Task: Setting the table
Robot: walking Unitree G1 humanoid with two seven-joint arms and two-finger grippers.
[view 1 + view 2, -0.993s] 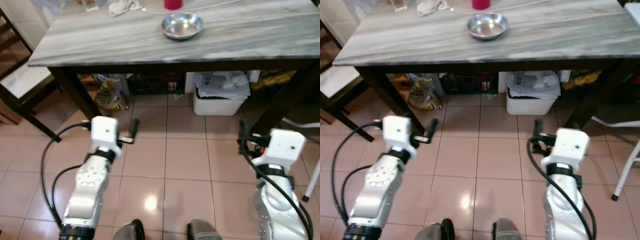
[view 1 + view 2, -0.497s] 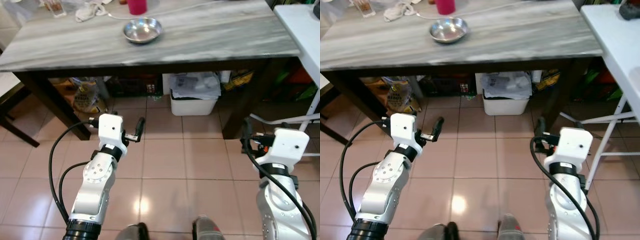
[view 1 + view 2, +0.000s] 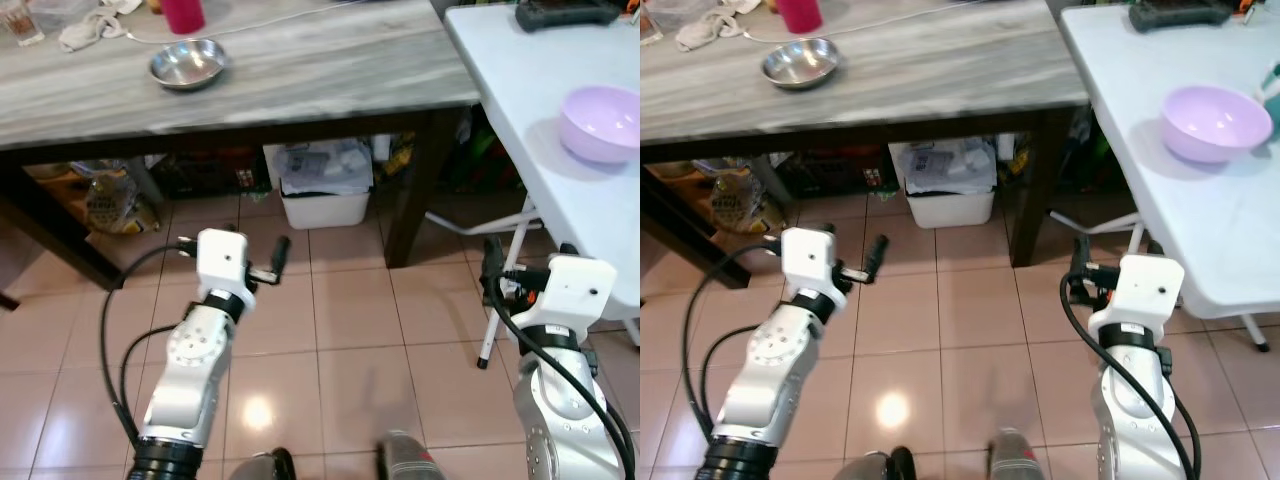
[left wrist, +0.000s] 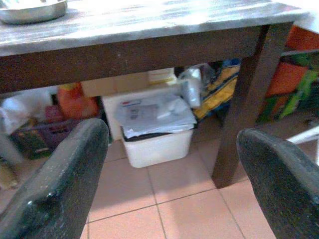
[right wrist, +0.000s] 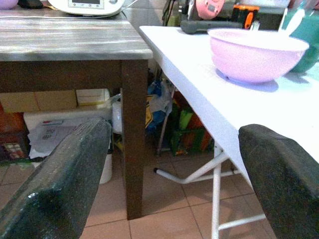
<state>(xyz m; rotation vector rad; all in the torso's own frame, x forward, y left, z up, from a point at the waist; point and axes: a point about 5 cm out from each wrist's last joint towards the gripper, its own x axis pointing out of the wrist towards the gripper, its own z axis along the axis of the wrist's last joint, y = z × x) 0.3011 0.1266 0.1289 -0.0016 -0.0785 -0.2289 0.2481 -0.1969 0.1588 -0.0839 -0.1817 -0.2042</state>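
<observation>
Judging by how things lie, the table-setting is barely begun. A shallow round stainless-steel bowl (image 3: 187,64) sits alone on the grey marble-topped table with dark legs (image 3: 300,70), near a red cup (image 3: 183,14) and a crumpled white cloth (image 3: 85,28) at the far edge, with no cutlery or plates laid beside it. On the white folding table (image 3: 540,120) to the right stands a pale lilac plastic bowl (image 3: 601,122), upright and apparently empty, though its inside is only partly seen; it looks like the likely next item to carry over. The left gripper (image 4: 169,189) is held at about table-top height in front of the marble table, its black fingers spread apart and empty. The right gripper (image 5: 169,184) is likewise released and holds nothing, poised just beside the white table's edge with the lilac bowl ahead and to the right. Nothing is in hand, so picking up and placing dishes all remains to be done.
</observation>
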